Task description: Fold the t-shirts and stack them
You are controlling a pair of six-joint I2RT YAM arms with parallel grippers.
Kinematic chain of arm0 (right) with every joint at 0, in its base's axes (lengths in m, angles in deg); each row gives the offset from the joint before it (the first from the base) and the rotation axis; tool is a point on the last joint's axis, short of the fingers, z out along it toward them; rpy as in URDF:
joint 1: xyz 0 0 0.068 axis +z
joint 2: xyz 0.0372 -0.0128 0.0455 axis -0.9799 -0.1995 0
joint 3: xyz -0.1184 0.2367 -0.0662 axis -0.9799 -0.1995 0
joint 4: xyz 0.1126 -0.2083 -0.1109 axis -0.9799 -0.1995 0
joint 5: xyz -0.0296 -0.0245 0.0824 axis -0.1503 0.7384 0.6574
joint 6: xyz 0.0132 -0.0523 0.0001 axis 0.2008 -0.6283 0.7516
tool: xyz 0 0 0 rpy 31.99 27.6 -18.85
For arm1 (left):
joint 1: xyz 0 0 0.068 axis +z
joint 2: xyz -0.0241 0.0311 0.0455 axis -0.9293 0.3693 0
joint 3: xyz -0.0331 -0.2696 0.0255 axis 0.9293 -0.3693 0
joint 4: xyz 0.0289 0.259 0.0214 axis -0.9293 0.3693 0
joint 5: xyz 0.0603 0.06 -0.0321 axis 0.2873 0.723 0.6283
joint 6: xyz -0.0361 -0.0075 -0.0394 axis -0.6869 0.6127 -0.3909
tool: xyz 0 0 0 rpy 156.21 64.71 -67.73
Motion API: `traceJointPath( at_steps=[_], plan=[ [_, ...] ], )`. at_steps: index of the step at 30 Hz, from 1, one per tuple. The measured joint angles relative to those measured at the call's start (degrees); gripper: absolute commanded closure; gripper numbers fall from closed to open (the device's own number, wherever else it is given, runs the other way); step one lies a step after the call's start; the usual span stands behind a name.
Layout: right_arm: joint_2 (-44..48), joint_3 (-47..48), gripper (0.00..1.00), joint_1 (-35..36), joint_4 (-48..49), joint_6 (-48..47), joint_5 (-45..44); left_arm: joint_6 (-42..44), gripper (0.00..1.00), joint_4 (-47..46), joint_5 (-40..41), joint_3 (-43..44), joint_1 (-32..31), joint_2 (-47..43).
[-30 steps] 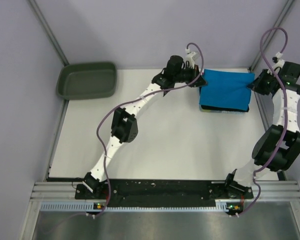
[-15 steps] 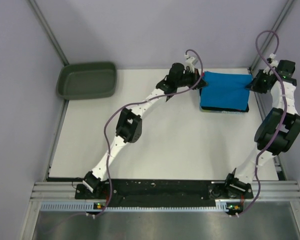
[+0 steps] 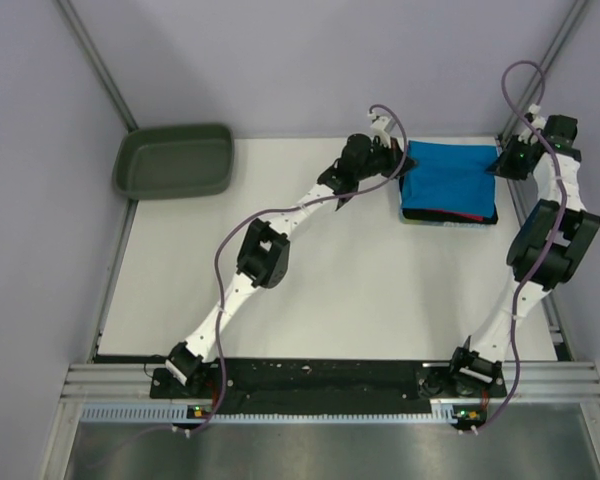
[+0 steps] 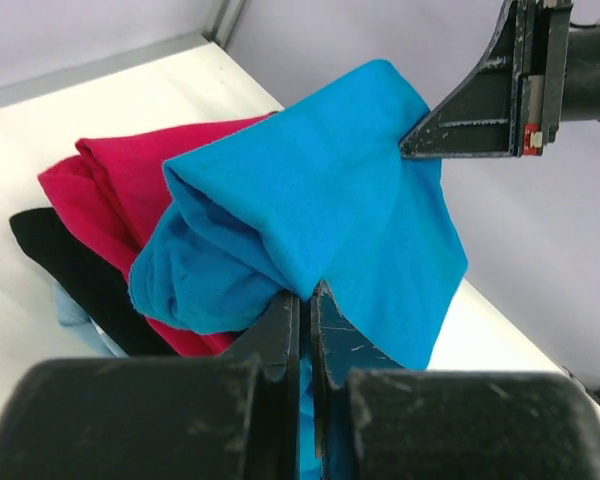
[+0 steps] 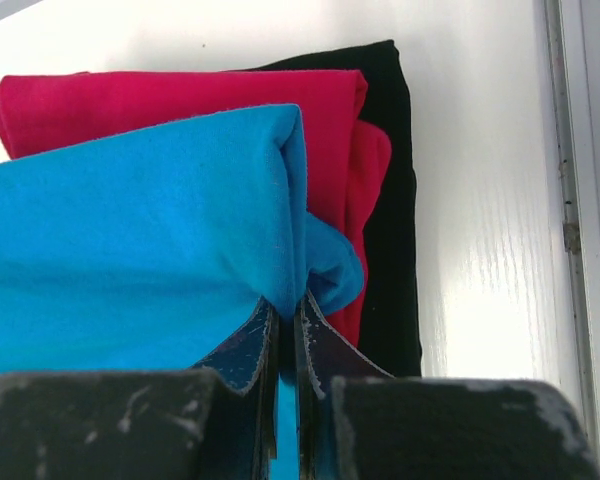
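Note:
The turquoise-blue t-shirt (image 3: 448,178) is folded and stretched between both grippers at the table's back right. My left gripper (image 3: 404,166) is shut on its left edge; in the left wrist view the jaws (image 4: 305,295) pinch a fold of blue cloth (image 4: 310,190). My right gripper (image 3: 498,167) is shut on the right edge (image 5: 288,305). Beneath the blue shirt lies a stack: a red shirt (image 5: 180,95), a black shirt (image 5: 385,200) and a light one (image 4: 75,312). The red edge (image 3: 455,212) shows at the front of the stack.
A dark olive-green tub (image 3: 174,160) stands at the back left corner. The pale lavender back wall and a metal frame post (image 3: 540,70) are close behind the stack. The table's right rail (image 5: 580,200) runs beside the black shirt.
Both grippers have moved a little toward the back wall with the blue shirt. Its front edge has pulled back, and the red shirt's front edge now shows beneath.

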Motion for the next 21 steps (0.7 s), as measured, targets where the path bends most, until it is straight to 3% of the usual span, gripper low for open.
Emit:
traceJointPath(
  at_steps=[2, 4, 6, 9, 13, 17, 21],
  plan=[
    [-0.94, 0.57, 0.91, 0.22, 0.11, -0.02, -0.46, 0.39, 1.0, -0.96, 1.22, 0.02, -0.2, 0.48],
    [-1.62, 1.01, 0.85, 0.37, 0.28, -0.11, -0.85, 0.74, 0.86, -1.29, 2.14, 0.02, -0.28, 1.03],
    [-2.45, 1.75, 0.76, 0.57, 0.24, -0.31, -1.46, 1.44, 0.65, -1.9, 3.02, 0.02, -0.31, 1.57],
    [-4.15, 3.37, 0.73, 0.76, 0.85, -0.94, -3.8, 2.54, 0.53, -2.05, 4.72, 0.02, -0.15, 2.08],
    [-5.64, 4.98, 0.66, 0.74, 0.85, -1.09, -6.21, 4.92, 0.46, -2.01, 6.64, 0.22, 0.37, 2.14],
    [-5.99, 6.27, 0.57, 0.74, 0.68, -1.11, -8.31, 7.91, 0.46, -0.7, 6.97, 2.64, 1.44, 2.14],
    [-5.62, 7.58, 0.55, 1.11, 0.85, -1.64, -10.12, 9.27, 0.42, 2.75, 5.05, 6.8, 3.13, 2.1]
  ],
)
